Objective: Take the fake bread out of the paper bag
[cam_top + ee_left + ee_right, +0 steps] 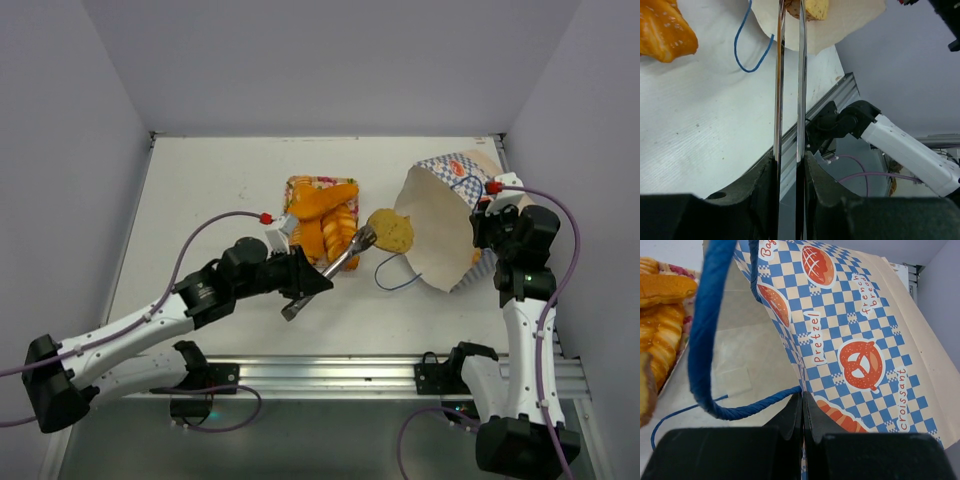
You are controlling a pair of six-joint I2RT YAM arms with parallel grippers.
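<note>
I see left gripper (pixel 326 284) clamping tongs that hold bread slice (pixel 391 229) at paper bag (pixel 437 240) mouth | croissants (pixel 337 232), loaf (pixel 322 200) on flowered tray (pixel 296 184) | right gripper (pixel 802 401) pinched on bag rim, printed "Pretzel", "french bread", "croissant"

end effector (pixel 802 405) pinching paper bag (pixel 865 330), bread (pixel 662 287) at left

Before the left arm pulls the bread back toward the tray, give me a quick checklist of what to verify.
1. Left gripper clamped on tongs holding bread slice: ok.
2. Slice out of paper bag mouth: cannot tell, it sits right at the rim.
3. Right gripper pinching bag rim: ok.
4. Blue cord handle apart from the left fingers: ok.
5. Free spot on tray: cannot tell, pastries cover it.
</note>
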